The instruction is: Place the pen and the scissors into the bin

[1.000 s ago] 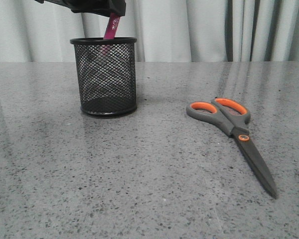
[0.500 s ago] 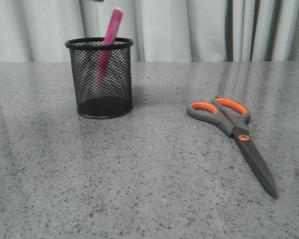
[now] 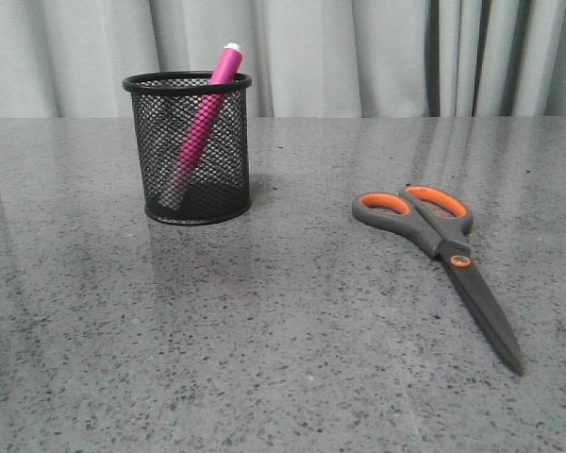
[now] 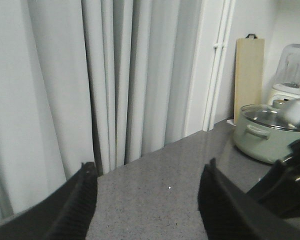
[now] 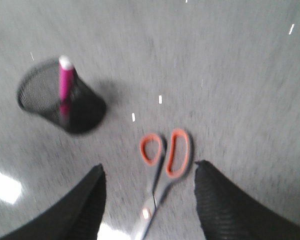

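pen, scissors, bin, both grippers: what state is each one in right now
pen: in the bin, leaning on its rim, white tip up
scissors: lying flat on the table, blades closed
bin: upright, holds only the pen
left gripper: open, empty
right gripper: open, empty, above the scissors
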`<control>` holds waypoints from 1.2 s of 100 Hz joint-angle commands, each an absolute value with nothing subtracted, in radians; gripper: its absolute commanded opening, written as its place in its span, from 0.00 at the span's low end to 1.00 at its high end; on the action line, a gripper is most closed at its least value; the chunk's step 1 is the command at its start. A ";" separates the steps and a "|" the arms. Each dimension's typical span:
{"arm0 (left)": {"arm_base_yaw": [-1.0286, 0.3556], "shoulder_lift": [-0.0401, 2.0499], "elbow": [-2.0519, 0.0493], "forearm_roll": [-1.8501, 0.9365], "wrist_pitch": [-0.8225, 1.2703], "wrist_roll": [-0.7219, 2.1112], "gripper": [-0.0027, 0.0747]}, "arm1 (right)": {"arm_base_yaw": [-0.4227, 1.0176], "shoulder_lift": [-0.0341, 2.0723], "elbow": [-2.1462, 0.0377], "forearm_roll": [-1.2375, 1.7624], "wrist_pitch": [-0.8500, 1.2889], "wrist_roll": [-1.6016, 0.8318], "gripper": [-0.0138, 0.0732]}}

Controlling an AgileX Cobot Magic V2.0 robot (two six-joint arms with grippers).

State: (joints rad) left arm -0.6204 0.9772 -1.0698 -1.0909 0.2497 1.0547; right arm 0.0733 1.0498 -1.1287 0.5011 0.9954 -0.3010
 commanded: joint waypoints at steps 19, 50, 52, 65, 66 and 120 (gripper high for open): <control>-0.629 0.700 -0.911 -1.096 0.182 1.053 0.53 | 0.453 1.264 -1.162 -0.011 1.031 0.124 0.56; -0.629 0.572 -0.843 -1.098 0.148 1.053 0.53 | 0.491 1.467 -1.162 0.028 1.006 0.224 0.62; -0.629 0.570 -0.843 -1.098 0.148 1.053 0.53 | 0.491 1.479 -1.162 0.038 1.006 0.224 0.62; -0.629 0.567 -0.843 -1.098 0.148 1.053 0.53 | 0.493 1.535 -1.162 0.107 0.974 0.224 0.62; -0.629 0.567 -0.843 -1.098 0.150 1.053 0.53 | 0.493 1.536 -1.162 0.115 0.971 0.224 0.62; -0.629 0.567 -0.843 -1.098 0.165 1.053 0.53 | 0.493 1.610 -1.162 0.065 0.959 0.282 0.40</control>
State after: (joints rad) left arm -0.6204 0.5651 -0.8189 -1.0816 0.1895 1.0547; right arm 0.4917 1.5928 -1.1506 0.0669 0.9557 0.2780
